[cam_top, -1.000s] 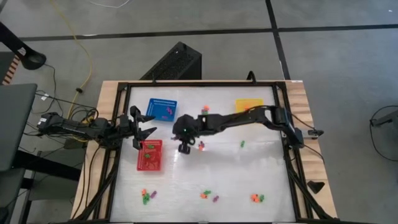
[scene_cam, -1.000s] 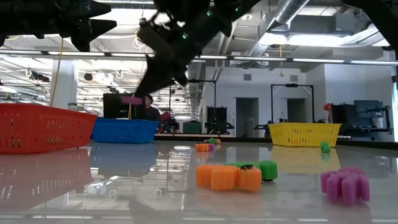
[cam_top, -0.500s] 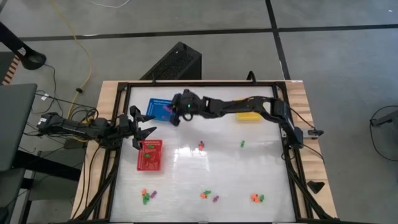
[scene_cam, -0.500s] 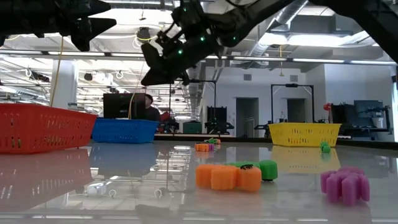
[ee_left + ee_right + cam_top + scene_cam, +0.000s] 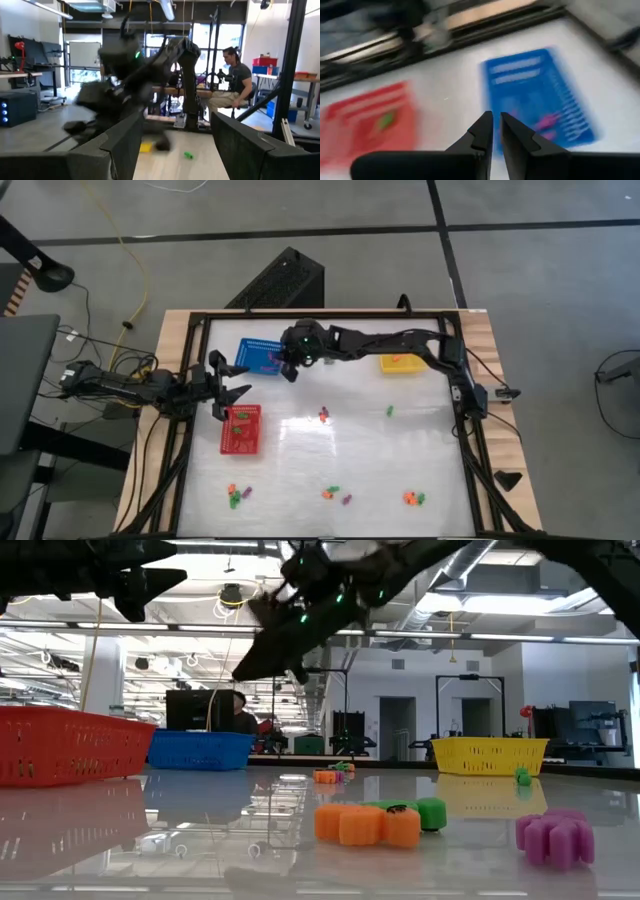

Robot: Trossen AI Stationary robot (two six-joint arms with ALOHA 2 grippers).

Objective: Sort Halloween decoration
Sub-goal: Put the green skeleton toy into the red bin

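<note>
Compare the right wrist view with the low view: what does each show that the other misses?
Only the right wrist view looks down into the baskets: purple trinkets lie in the blue mesh basket, a green one in the red mesh basket, and the right claw has its fingers slightly parted with nothing between them. Only the low view shows the yellow mesh basket and the loose orange, green and purple trinkets on the white table. Both show the blue and red baskets.

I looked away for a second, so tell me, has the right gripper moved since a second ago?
Yes. In the high view the right gripper has swung away from the table's middle near the red basket to the blue basket, now at its edge.
</note>
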